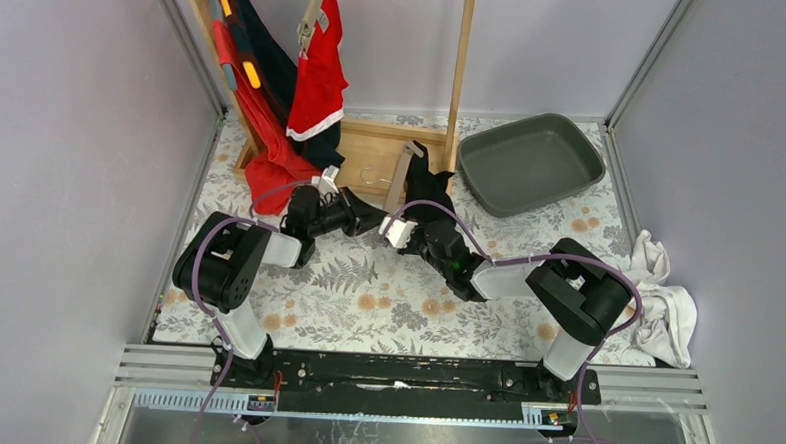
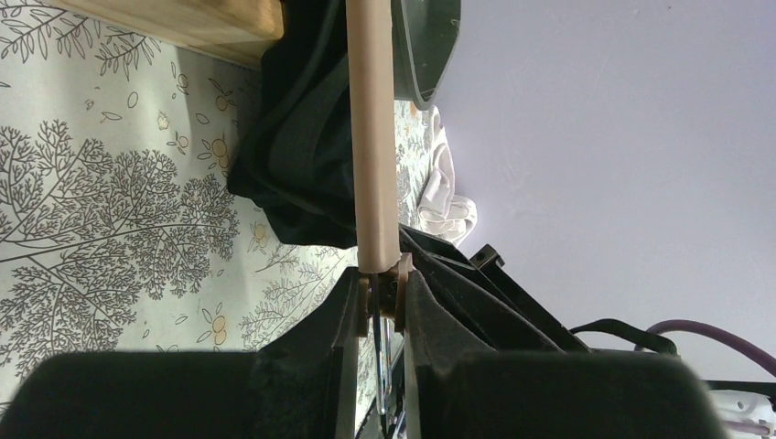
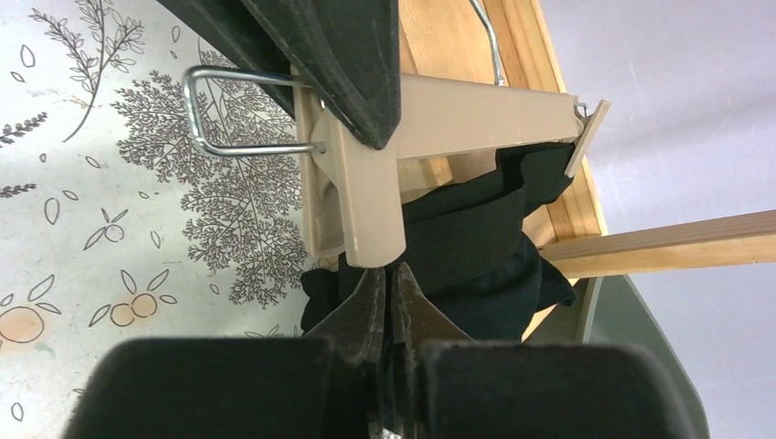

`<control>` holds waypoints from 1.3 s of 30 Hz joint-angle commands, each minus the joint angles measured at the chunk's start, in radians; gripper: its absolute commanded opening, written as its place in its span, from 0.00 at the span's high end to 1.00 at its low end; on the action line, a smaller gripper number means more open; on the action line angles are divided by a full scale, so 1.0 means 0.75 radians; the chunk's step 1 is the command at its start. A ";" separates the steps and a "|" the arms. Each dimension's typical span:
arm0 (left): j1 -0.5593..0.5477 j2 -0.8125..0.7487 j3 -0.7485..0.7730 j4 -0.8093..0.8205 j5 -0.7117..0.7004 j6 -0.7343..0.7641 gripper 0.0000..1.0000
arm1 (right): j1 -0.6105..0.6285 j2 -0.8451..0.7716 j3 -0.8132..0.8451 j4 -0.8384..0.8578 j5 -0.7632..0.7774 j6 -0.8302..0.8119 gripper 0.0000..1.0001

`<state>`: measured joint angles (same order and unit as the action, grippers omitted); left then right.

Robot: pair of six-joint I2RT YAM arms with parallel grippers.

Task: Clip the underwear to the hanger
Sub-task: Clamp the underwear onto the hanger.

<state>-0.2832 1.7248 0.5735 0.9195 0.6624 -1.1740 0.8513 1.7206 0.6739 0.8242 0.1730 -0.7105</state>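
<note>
Underwear: black, held up off the table in front of the wooden frame, about mid-table and slightly toward the far side. One end is held in the hanger's far clip.

Hanger: beige plastic, held up alongside the underwear with one end toward the arms. A clip at the near end points down, and a wire loop sticks out beside it. The far clip is tilted, gripping the edge of the fabric.

Right gripper: just under the near clip, its tips almost touching it. The jaws are pressed nearly together, leaving only a slit, with black fabric pinched in it.

Left gripper: reaches in from the left at the end of the hanger bar. The jaws are closed narrow on a beige tab of the hanger, and the bar runs straight away from the fingertips. The two grippers sit near each other at the underwear.

Table: pale cloth printed with grey ferns, branches and small orange fruit, lying flat.

Wooden frame: the base sits on the far part of the table, with a slim upright post rising out of the top view.

Red garments: hanging far left alongside dark navy cloth, some of it trailing down to the table.

Grey tub: far right, just beside the post.

White cloth: crumpled at the right edge, next to the right arm's base.

Room: plain pale lilac-grey walls on three sides, with metal framing in the corners. Both arm bases are bolted to a black rail at the near edge.
</note>
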 commanded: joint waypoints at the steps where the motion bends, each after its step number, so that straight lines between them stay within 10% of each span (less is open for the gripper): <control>1: 0.007 0.009 0.043 0.057 -0.010 -0.007 1.00 | 0.033 -0.036 0.040 0.075 -0.009 -0.018 1.00; 39: 0.005 0.046 0.076 0.003 -0.012 -0.003 1.00 | 0.124 -0.181 -0.120 0.177 0.008 -0.137 1.00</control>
<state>-0.2806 1.7531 0.6006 0.8963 0.6540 -1.1812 0.9283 1.6283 0.5896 0.8623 0.1921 -0.8005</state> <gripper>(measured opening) 0.136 0.022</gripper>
